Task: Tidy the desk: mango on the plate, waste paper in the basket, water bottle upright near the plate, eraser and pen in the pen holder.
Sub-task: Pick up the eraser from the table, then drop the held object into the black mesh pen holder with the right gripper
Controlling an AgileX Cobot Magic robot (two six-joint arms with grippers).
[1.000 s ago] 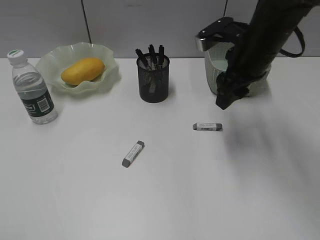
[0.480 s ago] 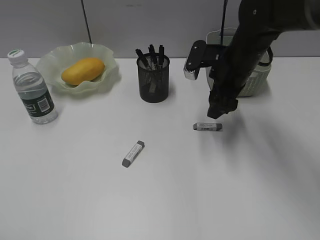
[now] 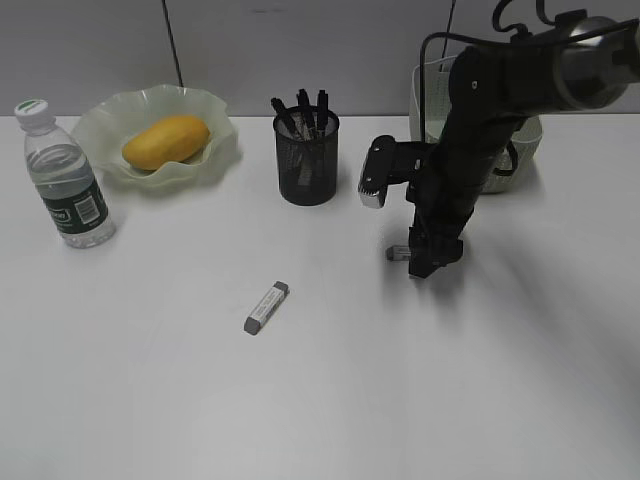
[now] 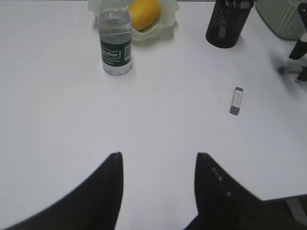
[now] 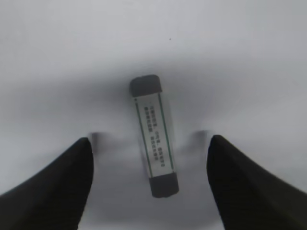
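Grey rubber ends capped the eraser (image 5: 154, 148), a slim bar wrapped in a white paper sleeve with a thin green border and rows of tiny print too small to read. It lay flat on the smooth white desk (image 3: 320, 400), between the two dark, tapering fingers of the right gripper (image 5: 149, 179), which stood wide apart on either side of it without touching it. From outside, the black right arm bent down steeply over that spot, its tip low over the desk, hiding all but one grey end of the bar.

A second eraser (image 3: 266, 307) of the same make lay diagonally nearer the front, well apart from the first. Behind them stood the holder (image 3: 307, 158), a black wire-mesh cylinder with several dark pens (image 3: 304, 110) sticking out. The basket (image 3: 432, 100), pale green with perforated sides, sat behind the arm, mostly hidden.

At the left, the mango (image 3: 166, 141), smooth and yellow-orange, rested in the plate (image 3: 215, 105), a translucent green dish with a ruffled rim. The bottle (image 3: 66, 177) stood upright just beside it, clear ribbed plastic, white cap, dark green label with a barcode; the wrist view showed a white brand word, possibly "Cestbon".

The left gripper (image 4: 158, 167) hung above bare desk, its black fingers parted and empty.
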